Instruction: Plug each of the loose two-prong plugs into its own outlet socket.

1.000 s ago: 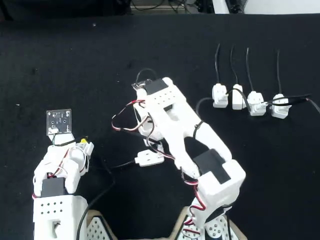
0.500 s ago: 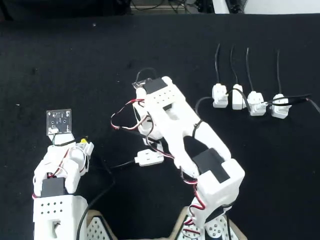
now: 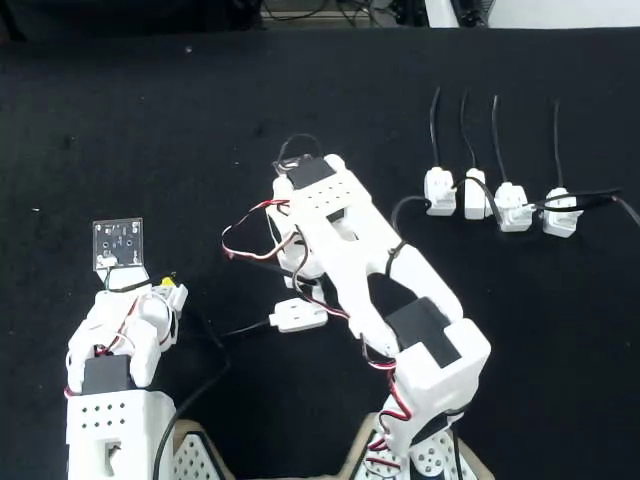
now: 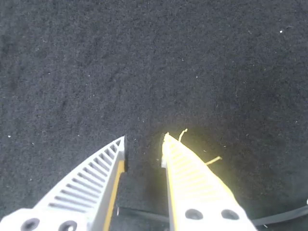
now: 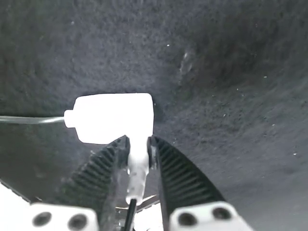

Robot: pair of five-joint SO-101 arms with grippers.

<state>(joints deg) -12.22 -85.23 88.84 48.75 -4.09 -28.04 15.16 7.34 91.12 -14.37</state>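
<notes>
A white outlet socket point(image 3: 298, 317) on a thin cable lies on the black table, just in front of the middle arm. In the right wrist view my right gripper point(image 5: 138, 147) is shut on a white two-prong plug point(image 5: 138, 166), whose front end meets the side of the socket block point(image 5: 113, 118). I cannot tell how deep the prongs sit. My left gripper point(image 4: 144, 139) hovers low over bare cloth at the near left point(image 3: 166, 294). It is open by a narrow gap with nothing between its fingers.
Several white socket-and-plug pairs point(image 3: 497, 203) with black cords stand in a row at the back right. A small grey circuit board point(image 3: 118, 243) is fixed to the left arm's wrist. Red, black and white wires point(image 3: 250, 240) loop off the right arm.
The right arm's wrist has not moved. The socket block and the left arm have stayed put.
</notes>
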